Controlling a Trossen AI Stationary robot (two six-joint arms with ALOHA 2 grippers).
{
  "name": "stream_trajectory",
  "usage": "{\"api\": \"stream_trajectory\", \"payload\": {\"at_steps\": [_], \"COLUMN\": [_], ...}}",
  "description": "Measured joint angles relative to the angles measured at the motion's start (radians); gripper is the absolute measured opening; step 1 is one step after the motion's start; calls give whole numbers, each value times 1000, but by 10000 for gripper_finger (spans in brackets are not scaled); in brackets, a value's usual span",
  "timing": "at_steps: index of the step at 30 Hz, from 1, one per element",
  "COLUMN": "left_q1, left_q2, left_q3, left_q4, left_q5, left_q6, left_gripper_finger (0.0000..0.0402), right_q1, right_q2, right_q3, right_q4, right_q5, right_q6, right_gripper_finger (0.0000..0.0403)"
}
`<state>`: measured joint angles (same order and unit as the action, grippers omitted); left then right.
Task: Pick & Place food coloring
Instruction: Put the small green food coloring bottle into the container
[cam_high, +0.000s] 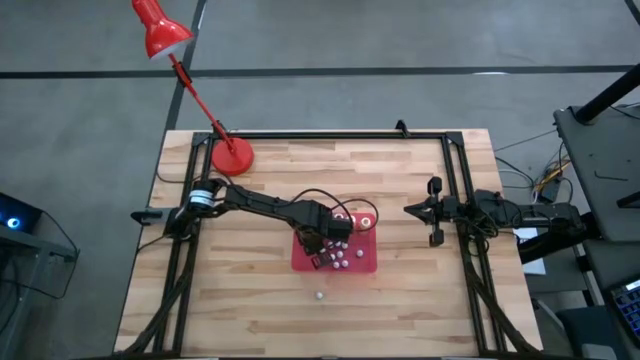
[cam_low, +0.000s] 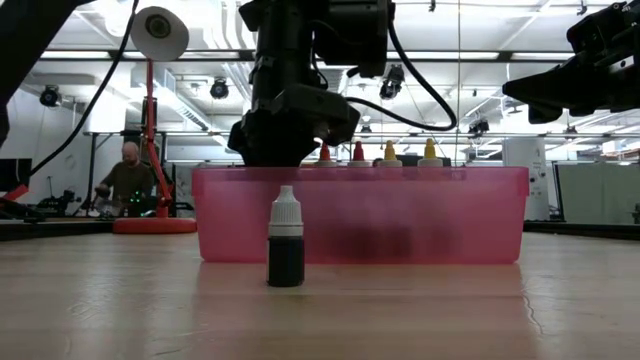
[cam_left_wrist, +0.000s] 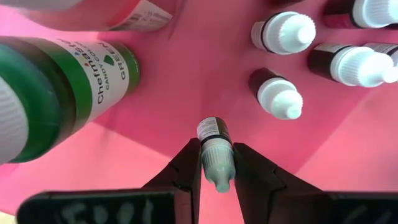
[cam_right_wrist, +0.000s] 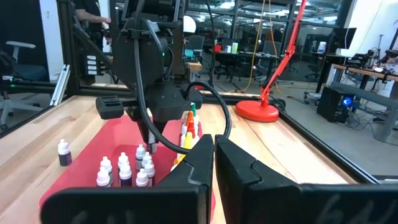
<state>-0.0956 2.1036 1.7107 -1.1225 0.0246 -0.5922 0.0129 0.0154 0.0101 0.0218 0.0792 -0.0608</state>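
Left jaws (cam_left_wrist: 217, 163) pinch one small dark bottle (cam_left_wrist: 216, 149) over the red tray (cam_high: 365, 262), worktop centre. Placing step, likely; next: lower straight, release upright among neighbours. Stray bottle (cam_low: 286, 237) at tray's 6 o'clock. Right jaws (cam_right_wrist: 214, 157) closed, idle at 3 o'clock.

Small dark food coloring bottles (cam_left_wrist: 277, 94) with white dropper caps stand clustered upright in the red tray (cam_high: 362, 262). Taller bottles (cam_right_wrist: 189, 127), green, red, orange and yellow, line its far edge. One small bottle (cam_low: 286, 238) stands upright on the tabletop just outside the tray's near edge.
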Motion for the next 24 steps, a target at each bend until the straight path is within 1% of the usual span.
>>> {"api": "stream_trajectory", "payload": {"at_steps": [21,24], "left_q1": [1,1], "left_q2": [0,0], "left_q3": [-13,-13], "left_q4": [8,12], "left_q5": [1,1], "left_q6": [-5,-8], "left_gripper_finger": [54,64], "right_q1": [0,0], "right_q2": [0,0], "right_q3": [0,0], "right_q4": [0,0], "right_q5": [0,0], "right_q6": [0,0], "right_gripper_finger": [8,9]}}
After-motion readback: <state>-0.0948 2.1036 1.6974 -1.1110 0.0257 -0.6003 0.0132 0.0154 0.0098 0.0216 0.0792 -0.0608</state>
